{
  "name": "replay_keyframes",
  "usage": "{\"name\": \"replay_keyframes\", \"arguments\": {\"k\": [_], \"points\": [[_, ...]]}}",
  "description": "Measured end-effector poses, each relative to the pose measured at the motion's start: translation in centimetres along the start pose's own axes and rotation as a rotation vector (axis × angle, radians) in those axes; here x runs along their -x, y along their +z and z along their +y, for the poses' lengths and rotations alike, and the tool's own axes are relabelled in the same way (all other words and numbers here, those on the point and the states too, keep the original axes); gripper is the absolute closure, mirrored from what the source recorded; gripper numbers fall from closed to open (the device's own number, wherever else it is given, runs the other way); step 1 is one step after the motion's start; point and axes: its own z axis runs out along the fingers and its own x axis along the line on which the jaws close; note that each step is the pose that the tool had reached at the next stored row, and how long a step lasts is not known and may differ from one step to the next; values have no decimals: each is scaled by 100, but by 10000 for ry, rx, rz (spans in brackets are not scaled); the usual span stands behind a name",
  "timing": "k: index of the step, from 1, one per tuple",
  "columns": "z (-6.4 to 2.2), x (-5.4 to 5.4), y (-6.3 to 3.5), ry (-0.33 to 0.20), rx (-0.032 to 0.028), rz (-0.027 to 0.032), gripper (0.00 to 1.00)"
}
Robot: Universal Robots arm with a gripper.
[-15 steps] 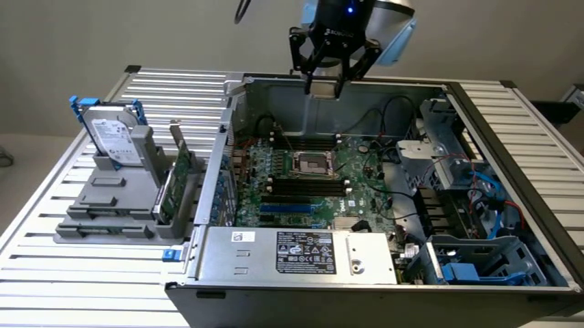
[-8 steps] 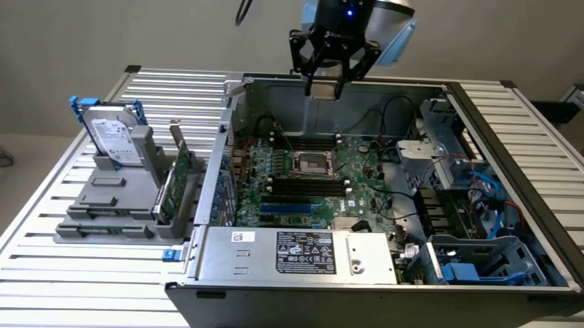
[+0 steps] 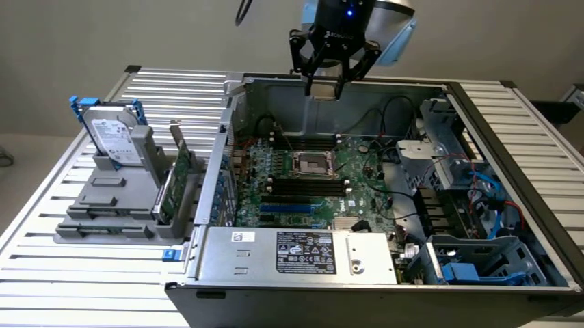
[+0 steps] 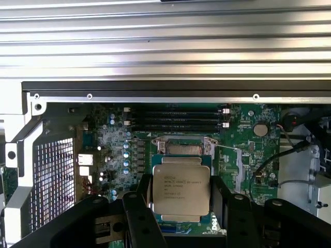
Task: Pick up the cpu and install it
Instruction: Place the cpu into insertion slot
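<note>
Jaws clamped on the cpu point(image 4: 181, 188), a finger against each side edge. The gripper point(image 3: 326, 87) holds it in the air above the motherboard in the open case point(image 3: 273, 311). The case contains the motherboard point(image 3: 365, 198), its socket point(image 3: 310, 164) bare, and a power supply point(image 3: 301, 254). A grey rack point(image 3: 109, 212) beside the case holds a hard drive point(image 3: 114, 140) upright.

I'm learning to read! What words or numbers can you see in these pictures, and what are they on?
"DELL", sideways, on the motherboard, as best it reads.
Printed lines on the cpu: too blurred to read.
Black label on the power supply: too small to read.
White label on the hard drive: too small to read.
</note>
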Motion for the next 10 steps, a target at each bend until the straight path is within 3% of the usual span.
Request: {"name": "replay_keyframes", "arguments": {"k": [7, 10], "points": [[-2, 0, 1, 66, 8, -3, 45], [-3, 0, 2, 373, 66, -16, 45]]}}
